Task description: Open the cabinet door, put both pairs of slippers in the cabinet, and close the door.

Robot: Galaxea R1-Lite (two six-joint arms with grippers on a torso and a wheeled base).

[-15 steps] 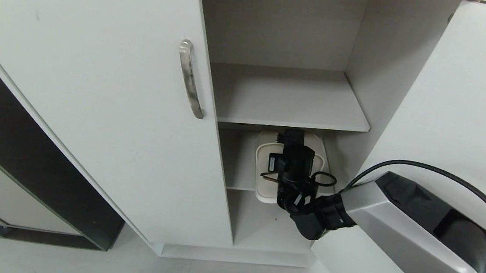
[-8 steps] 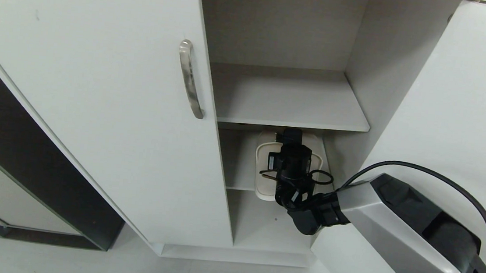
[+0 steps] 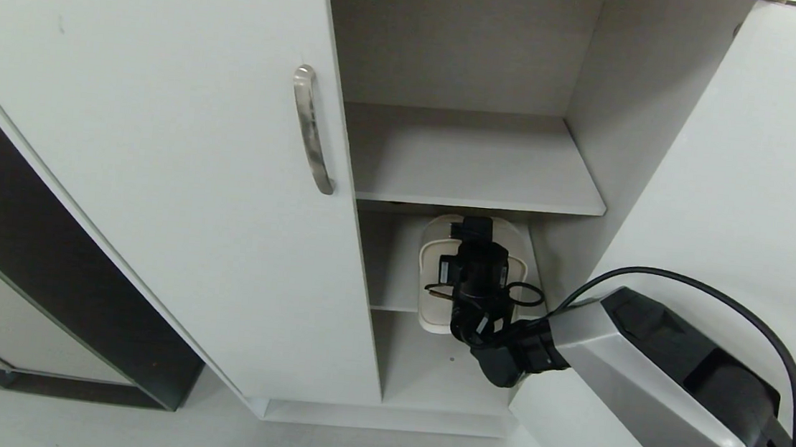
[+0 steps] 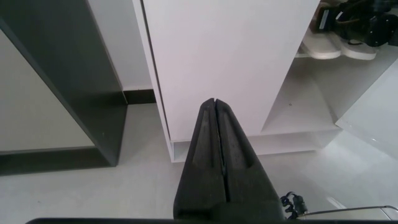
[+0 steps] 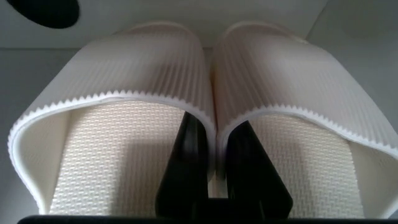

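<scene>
Right claw (image 5: 214,140): we clamp the slippers (image 5: 124,81) by their touching inner sides.
Slippers: cream pair on the cabinet (image 3: 471,50) lower shelf (image 3: 393,281), heels past its edge.
Left claw (image 4: 214,106): closed tight, facing the shut door (image 3: 158,159).

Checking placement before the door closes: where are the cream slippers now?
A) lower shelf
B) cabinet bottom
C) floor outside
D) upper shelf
A: the slippers sit on the lower shelf, beneath the upper shelf, with the right tool shut on their inner walls.
</scene>
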